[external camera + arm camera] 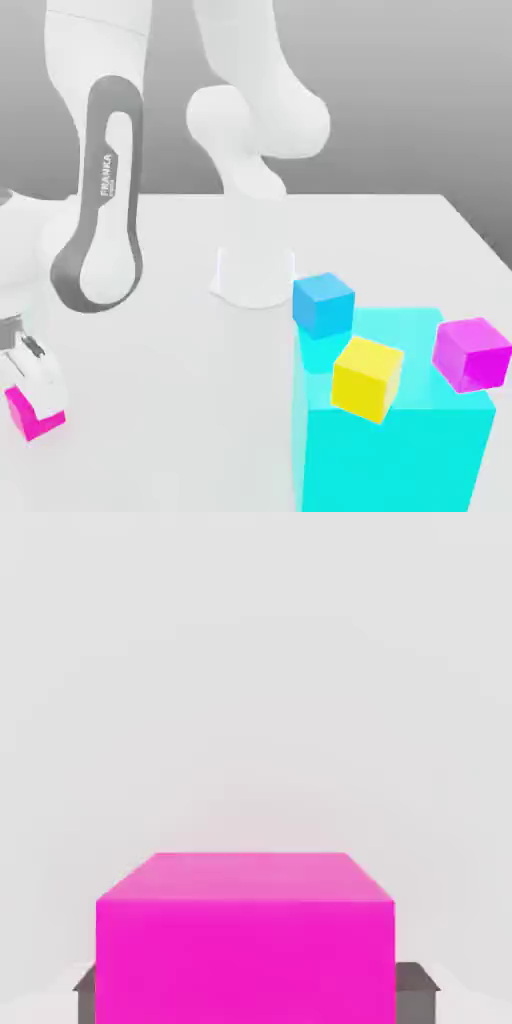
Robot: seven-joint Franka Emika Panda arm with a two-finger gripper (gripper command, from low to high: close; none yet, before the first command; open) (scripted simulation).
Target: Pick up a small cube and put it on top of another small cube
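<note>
The small hot-pink cube is low at the exterior view's left edge, on or just above the white table. My gripper reaches down onto it from above. In the hand view the hot-pink cube sits between my grey fingertips, which press against its two sides, so my gripper is shut on it. The small sky-blue cube stands far off toward the exterior view's right, at the back corner of the large cyan block.
A small yellow cube and a violet-magenta cube appear on top of the cyan block. The arm's white base stands mid-table behind them, and its grey-striped link hangs over the left side.
</note>
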